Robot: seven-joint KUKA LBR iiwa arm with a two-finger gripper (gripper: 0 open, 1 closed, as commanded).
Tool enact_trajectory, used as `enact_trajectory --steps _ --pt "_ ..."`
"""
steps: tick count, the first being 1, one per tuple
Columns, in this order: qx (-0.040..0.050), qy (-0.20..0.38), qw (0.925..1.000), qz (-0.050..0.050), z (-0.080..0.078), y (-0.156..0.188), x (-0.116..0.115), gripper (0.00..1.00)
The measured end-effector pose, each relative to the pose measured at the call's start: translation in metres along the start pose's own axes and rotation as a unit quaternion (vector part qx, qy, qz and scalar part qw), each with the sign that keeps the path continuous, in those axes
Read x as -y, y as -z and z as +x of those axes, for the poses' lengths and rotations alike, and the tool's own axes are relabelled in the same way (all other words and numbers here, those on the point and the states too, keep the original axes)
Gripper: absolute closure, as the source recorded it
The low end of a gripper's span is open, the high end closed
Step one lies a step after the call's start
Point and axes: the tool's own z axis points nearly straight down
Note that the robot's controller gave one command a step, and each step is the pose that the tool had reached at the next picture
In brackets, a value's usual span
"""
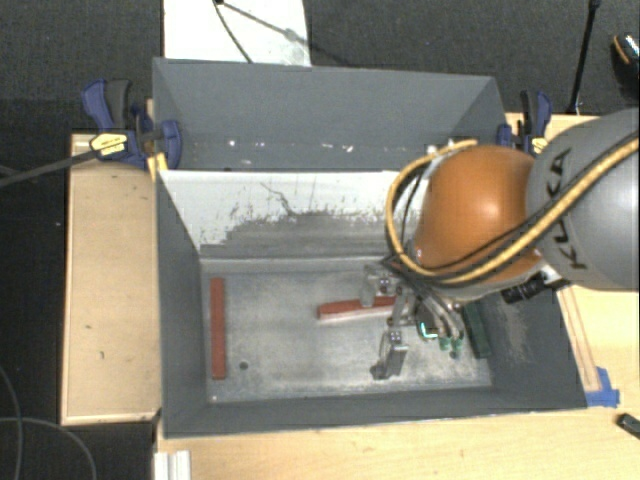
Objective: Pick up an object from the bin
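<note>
Where the arm comes into the bin (300, 203) from 3 o'clock, its orange cover (475, 208) and looped cables (405, 253) hang over the right half of the floor. Below them the gripper (388, 360) is down near the grey floor, at about 4 o'clock from the floor's middle. Whether it is wide or narrow cannot be told, and nothing shows held in it.

The nearest thing is a flat reddish-brown bar (345, 311), lying almost level across the middle of the floor. Its right end runs in under the wrist, and the gripper's tip sits just beside that end, towards 5 o'clock from it.

A second red stick (217, 328) lies lengthwise along the 9 o'clock wall, well apart from the gripper. A dark green piece (478, 330) lies near the 3 o'clock wall, just beside the wrist.
</note>
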Motion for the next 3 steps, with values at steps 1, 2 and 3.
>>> enact_trajectory --steps 1,2,3 --pt "0.0005 0.035 0.9994 0.000 -0.060 -0.124 0.008 0.00" --pt "0.0032 0.032 0.9995 0.000 -0.061 -0.120 0.008 1.00" --pt "0.0066 0.248 0.9687 0.001 -0.043 0.014 0.015 1.00"
